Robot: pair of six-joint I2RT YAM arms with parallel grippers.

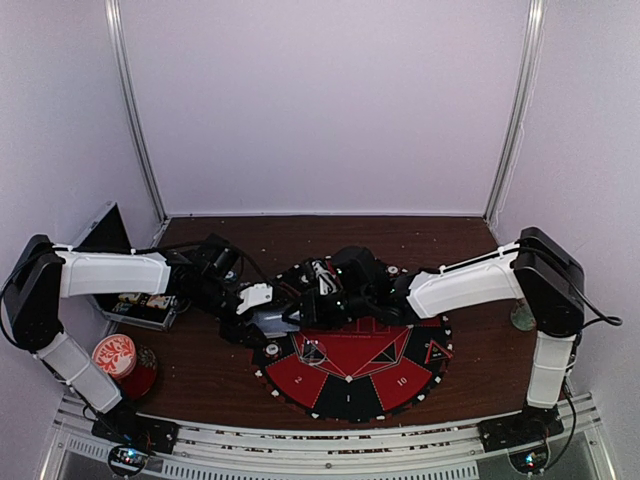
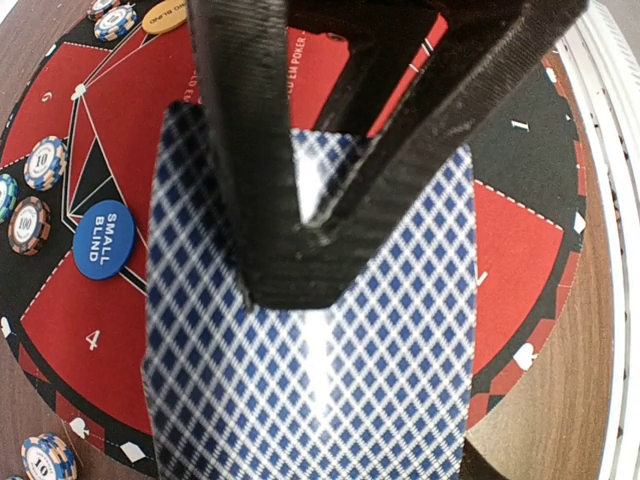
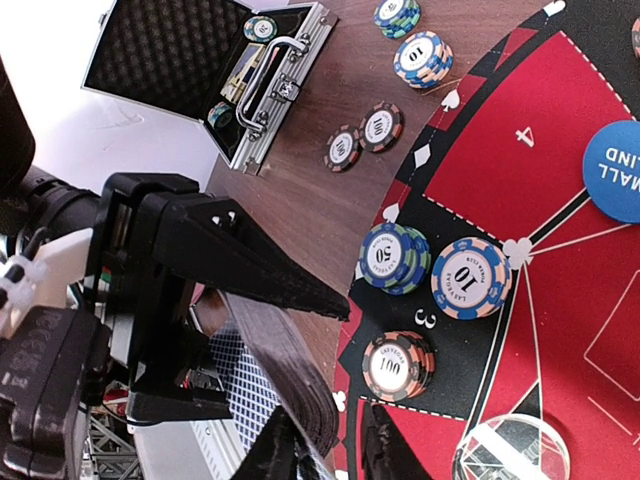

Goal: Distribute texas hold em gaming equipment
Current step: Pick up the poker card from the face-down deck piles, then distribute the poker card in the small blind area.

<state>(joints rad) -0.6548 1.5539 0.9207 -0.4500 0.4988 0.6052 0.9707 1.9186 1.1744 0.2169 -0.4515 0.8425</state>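
Where both arms meet above the left rim of the mat (image 1: 350,365), the left gripper (image 2: 300,255) pinches the playing cards (image 2: 330,400), blue diamond backs showing. The right gripper (image 3: 325,452) is just beside the deck; spread or pressed together, cannot tell. Blue button disc (image 2: 105,253) and chip stacks (image 3: 470,278) lie on the mat. Loose chips (image 3: 360,138) sit on the table (image 3: 290,200) toward the open case (image 3: 200,70) at its left edge.

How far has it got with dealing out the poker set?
Chip stacks and the Small Blind button already sit on the mat. The left gripper holds the cards above it; no dealt cards show. A few chips lie in the open case, not yet out.
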